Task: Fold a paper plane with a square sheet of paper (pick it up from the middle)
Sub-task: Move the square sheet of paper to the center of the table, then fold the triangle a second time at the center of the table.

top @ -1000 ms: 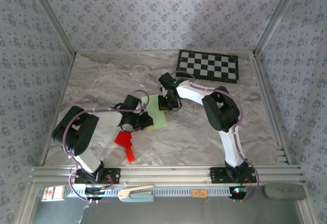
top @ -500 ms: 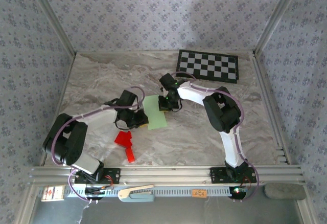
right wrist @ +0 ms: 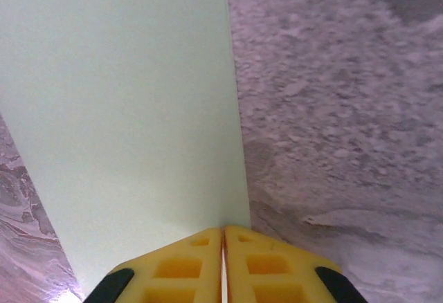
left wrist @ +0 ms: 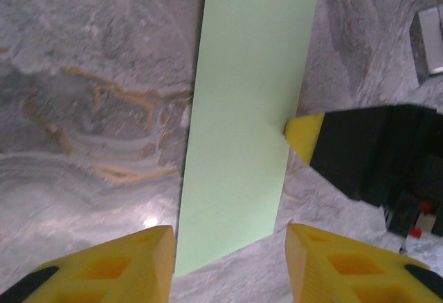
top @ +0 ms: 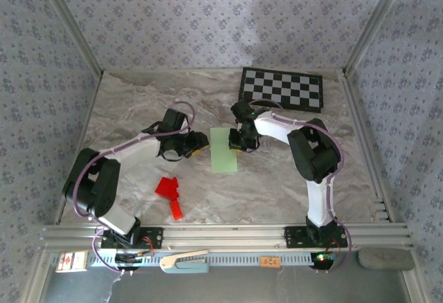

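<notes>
Two end effectors flank the green sheet, folded narrow on the worktop: left end effector beside one long edge, right end effector on the other. Left wrist: its fingers gape empty, the sheet's long axis running straight ahead. Right wrist: fingers pinch the sheet's edge.

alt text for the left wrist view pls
A narrow pale green paper lies on the marble table, one long edge pinched by the right tool. The open left tool frames the paper's near end.
</notes>
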Robot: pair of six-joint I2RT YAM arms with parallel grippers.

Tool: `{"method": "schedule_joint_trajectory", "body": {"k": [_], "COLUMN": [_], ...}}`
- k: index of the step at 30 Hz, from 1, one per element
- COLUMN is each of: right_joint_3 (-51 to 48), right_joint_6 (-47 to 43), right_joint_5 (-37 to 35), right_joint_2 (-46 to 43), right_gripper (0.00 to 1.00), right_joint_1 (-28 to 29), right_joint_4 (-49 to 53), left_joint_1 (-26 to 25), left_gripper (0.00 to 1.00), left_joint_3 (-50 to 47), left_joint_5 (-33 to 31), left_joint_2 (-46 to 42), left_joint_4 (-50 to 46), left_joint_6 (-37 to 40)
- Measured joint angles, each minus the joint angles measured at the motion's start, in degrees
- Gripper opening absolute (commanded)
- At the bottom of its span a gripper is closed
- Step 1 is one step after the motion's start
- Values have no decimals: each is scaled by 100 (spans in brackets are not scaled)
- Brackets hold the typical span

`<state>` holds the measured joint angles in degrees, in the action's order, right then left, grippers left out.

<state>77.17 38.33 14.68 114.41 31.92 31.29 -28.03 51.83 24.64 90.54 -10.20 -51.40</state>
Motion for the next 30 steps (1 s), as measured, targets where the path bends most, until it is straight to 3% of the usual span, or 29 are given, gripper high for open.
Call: {"method": "schedule_joint_trajectory", "body": {"k": [4, 10, 19, 30], "right_joint_3": [-461, -1108, -1803, -2052], "right_joint_6": [273, 518, 540, 474], "right_joint_5": [87, 118, 181, 831], "right_joint_2": [-525, -1423, -1609, -1648], "right_gripper": [30, 40, 42, 43], "right_joint_1": [-164, -505, -693, -693], "right_joint_4": [-199, -516, -730, -1163], "left_joint_1": [-138, -315, -321, -317], "left_gripper": [46, 37, 29, 26], "left_joint_3": [240, 669, 1108, 1198], "left_joint_5": [87, 258, 297, 37], "left_joint_2": [348, 964, 1720, 2015], "left_joint_4": [201, 492, 619, 337], "left_joint_6": [-223, -507, -675, -811]}}
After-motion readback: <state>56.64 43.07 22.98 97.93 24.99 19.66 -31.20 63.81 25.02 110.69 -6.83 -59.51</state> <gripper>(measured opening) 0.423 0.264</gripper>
